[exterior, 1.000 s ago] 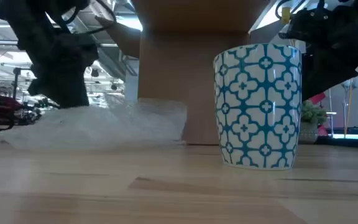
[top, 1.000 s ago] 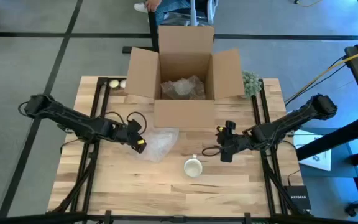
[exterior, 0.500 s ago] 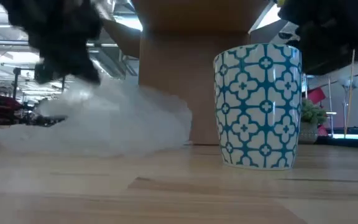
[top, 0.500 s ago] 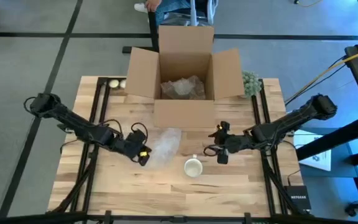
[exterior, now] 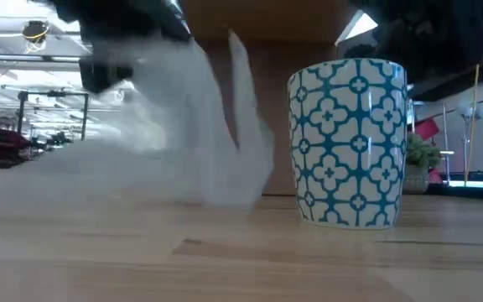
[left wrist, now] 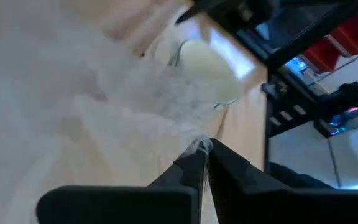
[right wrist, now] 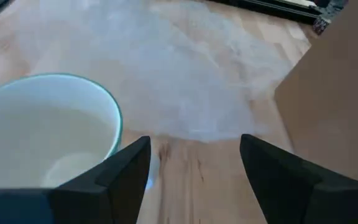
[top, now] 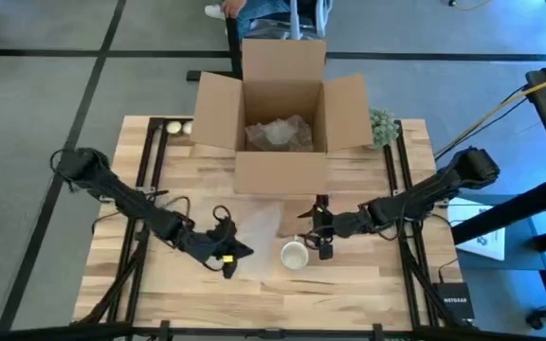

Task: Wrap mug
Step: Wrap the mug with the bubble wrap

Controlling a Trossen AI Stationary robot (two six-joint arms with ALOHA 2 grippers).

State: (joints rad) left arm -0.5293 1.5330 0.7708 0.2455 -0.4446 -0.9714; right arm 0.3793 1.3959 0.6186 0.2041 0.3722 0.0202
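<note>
1. The left pincer (top: pixel 227 254) is low over the wooden surface (top: pixel 349 284), its fingers (left wrist: pixel 194 168) closed tight on an edge of the clear plastic wrap sheet (top: pixel 259 232).
2. From that pincer the wrap sheet spreads toward the cardboard box (top: pixel 281 104) and the mug (top: pixel 294 254), part of it lifted off the surface, as the low view shows.
3. The mug, white inside with a teal pattern outside, stands upright just beside the left pincer, on its far side from the left arm, with the wrap's edge next to it.
4. The right pincer (top: pixel 322 242) hovers just beside the mug's rim, its fingers (right wrist: pixel 120 171) spread apart and gripping nothing.
5. The open box, holding crumpled wrap, stands beyond both pincers.
</note>
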